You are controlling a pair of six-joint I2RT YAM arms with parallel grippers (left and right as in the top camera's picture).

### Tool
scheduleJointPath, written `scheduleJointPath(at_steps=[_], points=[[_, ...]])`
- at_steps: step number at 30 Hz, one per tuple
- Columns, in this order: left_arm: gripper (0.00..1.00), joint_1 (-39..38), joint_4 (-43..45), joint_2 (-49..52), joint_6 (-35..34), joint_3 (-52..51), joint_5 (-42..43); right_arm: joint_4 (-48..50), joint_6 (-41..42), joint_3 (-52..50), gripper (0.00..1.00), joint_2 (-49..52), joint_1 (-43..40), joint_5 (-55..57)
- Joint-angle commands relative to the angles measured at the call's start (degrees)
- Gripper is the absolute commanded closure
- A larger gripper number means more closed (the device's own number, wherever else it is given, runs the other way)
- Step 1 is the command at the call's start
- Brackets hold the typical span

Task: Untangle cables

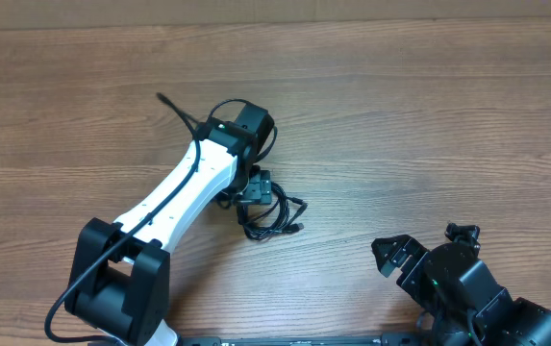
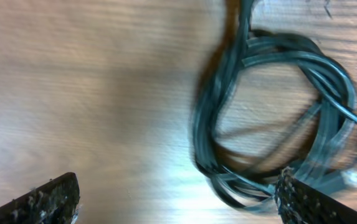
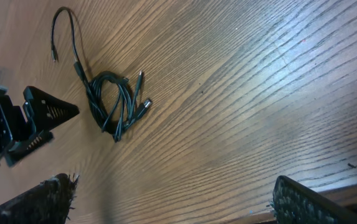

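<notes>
**Limp little cords: grab a loose end, not the clump**

Overhead: the cables (image 1: 273, 217) sit bunched mid-table. The left gripper (image 1: 256, 195) is right over them and the right gripper (image 1: 424, 242) is well apart.

Left wrist: jaws spread wide and empty, with the coil on the wood between them, nearer the right finger. It looks light, thin and floppy.

Right wrist: this one is spread and empty too. One loose tail (image 3: 75, 43) strays out of the coil, so I'd pinch there or at a plug.

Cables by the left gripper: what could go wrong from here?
1. The cables lie in one overlapping coil, off to one side of the open left gripper. Closing there could pinch several strands together, or miss them.
2. The open right gripper hangs well away from the coil, so nothing anchors it. A pull would probably drag the whole coil along.
</notes>
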Motion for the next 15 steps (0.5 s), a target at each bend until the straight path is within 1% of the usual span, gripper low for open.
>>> scheduleJointPath(at_steps=[1, 3, 6, 7, 8, 11, 13, 14, 15], points=[[0.00, -0.44, -0.63, -1.01, -18.71, -1.90, 13.97, 0.13, 0.20, -0.31, 0.00, -0.42, 0.28, 0.31], [0.01, -1.22, -0.09, -1.01, -27.78, -4.28, 16.20, 0.13, 0.20, -0.31, 0.00, -0.42, 0.28, 0.31], [0.00, -2.25, 2.25, -1.01, -39.60, -8.24, 15.15, 0.13, 0.20, -0.31, 0.00, -0.42, 0.28, 0.31], [0.00, -2.80, 5.01, -1.01, -45.24, -11.06, 13.97, 0.13, 0.20, -0.31, 0.00, -0.42, 0.26, 0.31], [0.00, -3.08, 7.04, -1.01, -47.60, -12.87, 13.68, 0.13, 0.20, -0.31, 0.00, -0.42, 0.28, 0.31], [0.00, -3.21, 12.31, -0.98, -49.75, -17.00, 12.63, 0.13, 0.20, -0.31, 0.00, -0.42, 0.28, 0.33], [0.10, -3.21, 15.87, -0.98, -49.72, -19.65, 10.78, 0.15, 0.20, -0.31, 0.00, -0.42, 0.28, 0.31], [0.12, -3.21, 17.00, -0.98, -49.72, -20.55, 9.53, 0.15, 0.20, -0.31, 0.00, -0.42, 0.28, 0.33], [0.19, -3.19, 18.25, -0.98, -49.72, -21.53, 8.09, 0.15, 0.20, -0.31, 0.00, -0.42, 0.28, 0.33]])
